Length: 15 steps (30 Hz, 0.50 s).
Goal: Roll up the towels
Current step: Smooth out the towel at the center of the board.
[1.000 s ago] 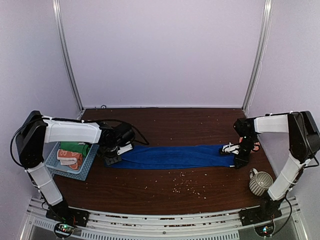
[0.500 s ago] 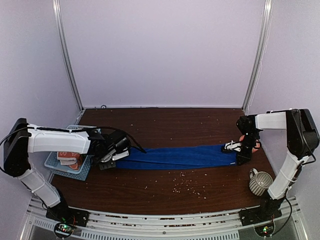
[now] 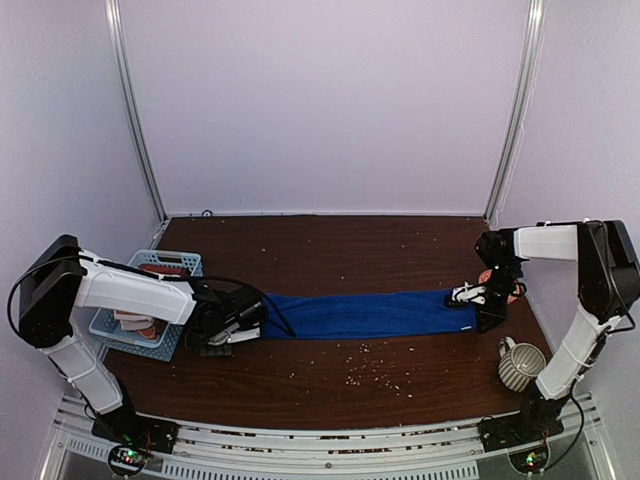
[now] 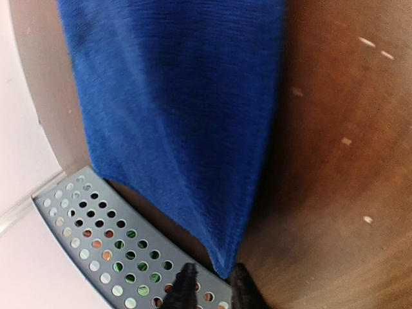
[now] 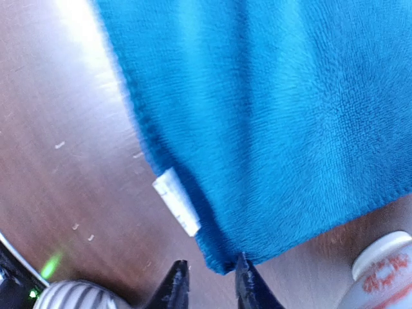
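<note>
Blue plush towel [image 3: 365, 313], a long taut strip; both jaws are partly open at its tapered corners.

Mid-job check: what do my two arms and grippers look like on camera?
The left arm and right arm have white link shells with bulky black joints. Thin black cables loop along them. The left gripper and right gripper have narrow black fingers.
</note>
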Motion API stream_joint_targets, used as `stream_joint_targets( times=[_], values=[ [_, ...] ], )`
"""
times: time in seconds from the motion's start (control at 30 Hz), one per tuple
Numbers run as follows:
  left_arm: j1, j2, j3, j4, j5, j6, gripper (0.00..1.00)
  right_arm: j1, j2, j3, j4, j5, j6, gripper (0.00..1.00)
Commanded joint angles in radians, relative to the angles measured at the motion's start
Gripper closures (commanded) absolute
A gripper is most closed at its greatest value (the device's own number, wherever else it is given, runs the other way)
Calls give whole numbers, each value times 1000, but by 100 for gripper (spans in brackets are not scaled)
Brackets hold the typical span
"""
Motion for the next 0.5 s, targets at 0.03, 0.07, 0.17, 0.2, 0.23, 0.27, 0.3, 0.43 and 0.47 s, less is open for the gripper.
stream_joint_targets(
  times=[0.03,0.07,0.17,0.2,0.23,0.27,0.3,0.43,0.47],
  values=[
    [-13,-98,34,-49,112,-23,73,-6,-105,72,-106,-86,-37,69],
    [-12,-120,57,-58,136,-22,71,-5,-102,98,-116,-117,-24,67],
    [3,-149,104,-49,172,-19,65,-5,-56,181,-96,-169,65,65],
    [19,-146,122,-39,199,-25,64,-5,-33,207,-89,-181,97,65],
    [32,-131,149,-36,227,-33,64,-4,-9,232,-86,-195,123,65],
    [43,-111,176,-32,245,-44,64,-3,14,258,-93,-208,140,65],
    [52,-92,202,-28,256,-57,64,-2,34,280,-97,-217,159,65],
    [127,-10,280,12,326,-129,66,-1,87,357,-184,-264,156,65],
    [149,16,293,20,317,-159,67,-1,89,360,-192,-262,162,65]
  ],
)
